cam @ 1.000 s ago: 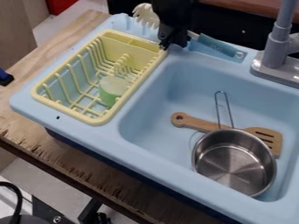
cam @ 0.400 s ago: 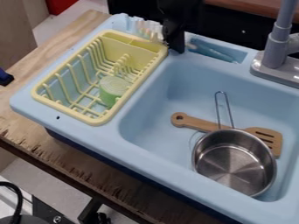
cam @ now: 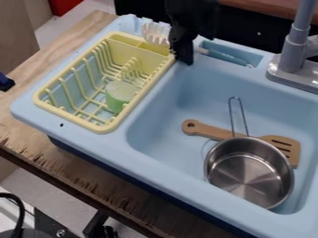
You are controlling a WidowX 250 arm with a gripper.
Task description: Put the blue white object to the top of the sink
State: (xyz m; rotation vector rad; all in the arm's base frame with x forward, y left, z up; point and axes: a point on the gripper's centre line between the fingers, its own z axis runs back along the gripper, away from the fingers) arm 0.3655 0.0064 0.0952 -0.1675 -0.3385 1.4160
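Blk 2-finger gripper [cam: 184,60] hangs upper ctr of frame, over the rear rim of the light-blue plastic sink [cam: 146,139], just R of the pale-yellow plastic dish rack [cam: 109,124]. Can't tell how far open the jaws are or if they've hold of anything. Task's utensil, w/ whitish toothed head [cam: 155,34] & blue-teal handle [cam: 228,57], lies along the rear rim, upper ctr: head by the rack's upper-R corner, handle at the rect. recess, mid part hidden behind the jaws. Green round cup-like thing [cam: 120,95] in rack, L of ctr. Lower R, in basin: round steel pot [cam: 248,174] w/ wire handle, overlapping slotted wooden spatula [cam: 205,130]. Grey faucet [cam: 293,53] upper R. Sink's on a rough wooden table [cam: 81,174].
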